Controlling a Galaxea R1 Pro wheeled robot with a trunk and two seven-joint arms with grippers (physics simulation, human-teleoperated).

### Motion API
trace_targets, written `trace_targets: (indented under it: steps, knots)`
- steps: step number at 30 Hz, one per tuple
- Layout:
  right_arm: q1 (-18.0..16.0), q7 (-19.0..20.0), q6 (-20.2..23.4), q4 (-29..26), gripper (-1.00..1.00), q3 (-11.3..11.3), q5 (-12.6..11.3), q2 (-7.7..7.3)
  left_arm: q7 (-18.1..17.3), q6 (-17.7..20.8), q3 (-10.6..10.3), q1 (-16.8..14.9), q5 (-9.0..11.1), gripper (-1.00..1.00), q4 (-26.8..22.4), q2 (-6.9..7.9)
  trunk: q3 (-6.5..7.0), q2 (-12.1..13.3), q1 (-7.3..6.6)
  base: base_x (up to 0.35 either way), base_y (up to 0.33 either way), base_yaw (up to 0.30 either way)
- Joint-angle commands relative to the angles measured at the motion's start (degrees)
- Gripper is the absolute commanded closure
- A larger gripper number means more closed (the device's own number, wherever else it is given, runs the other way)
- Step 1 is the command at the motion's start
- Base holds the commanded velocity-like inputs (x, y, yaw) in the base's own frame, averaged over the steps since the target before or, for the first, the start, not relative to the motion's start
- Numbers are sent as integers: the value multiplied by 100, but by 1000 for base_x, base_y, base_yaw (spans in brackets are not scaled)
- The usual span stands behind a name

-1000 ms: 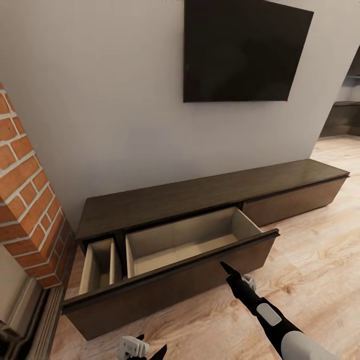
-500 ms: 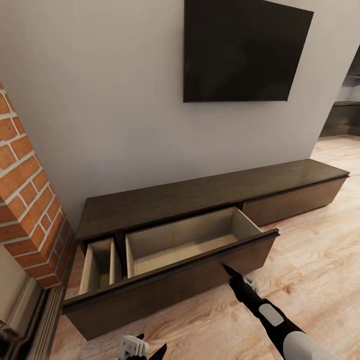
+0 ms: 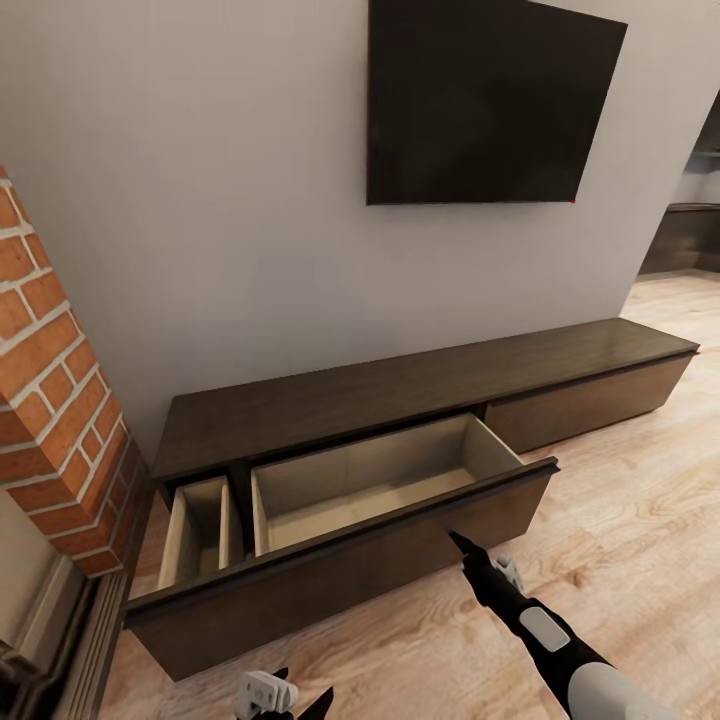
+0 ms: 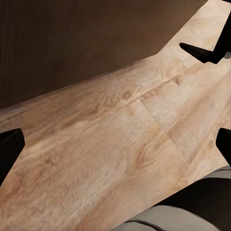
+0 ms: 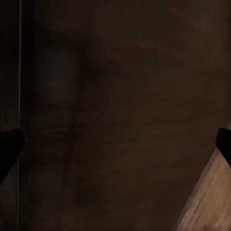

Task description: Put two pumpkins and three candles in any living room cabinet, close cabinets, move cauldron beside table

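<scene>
The long, low dark brown cabinet [image 3: 400, 385] stands against the grey wall. Its wide drawer [image 3: 340, 575] is pulled far out, and the pale wood inside [image 3: 370, 480] holds nothing. A narrow compartment [image 3: 200, 530] at the drawer's left end is bare too. My right gripper [image 3: 462, 548] hovers just in front of the drawer front, near its right end, open; the right wrist view faces that dark front [image 5: 115, 96] between the spread fingers, gripper [image 5: 115, 144]. Low over the floor, my left gripper [image 3: 298, 698] is open, gripper [image 4: 115, 144]. The pumpkins are out of view.
A black television [image 3: 480, 100] hangs on the wall above the cabinet. A red brick column [image 3: 50, 380] stands close at the left. Pale wood floor [image 3: 640, 520] stretches to the right, toward a darker room at the far right [image 3: 690, 230].
My right gripper has drifted slightly down and to the right, a little away from the drawer front. The drawer and the left gripper have stayed where they were.
</scene>
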Motion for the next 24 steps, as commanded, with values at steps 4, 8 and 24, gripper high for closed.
trace_targets:
  steps: [4,8,24]
  knots:
    - [-2,8,57,-1,-100,-24,-48,-12,-12,44,-1,0,59,-100,0,2,-4,-2,-1,0,0,0]
    - [-2,7,66,-1,-100,-27,-48,-48,-7,41,1,-1,45,-100,11,2,-4,-2,-1,0,0,0]
    - [-2,49,386,-19,-100,-47,-46,-71,-2,112,8,-4,73,-100,-25,2,-4,-2,-1,0,0,0]
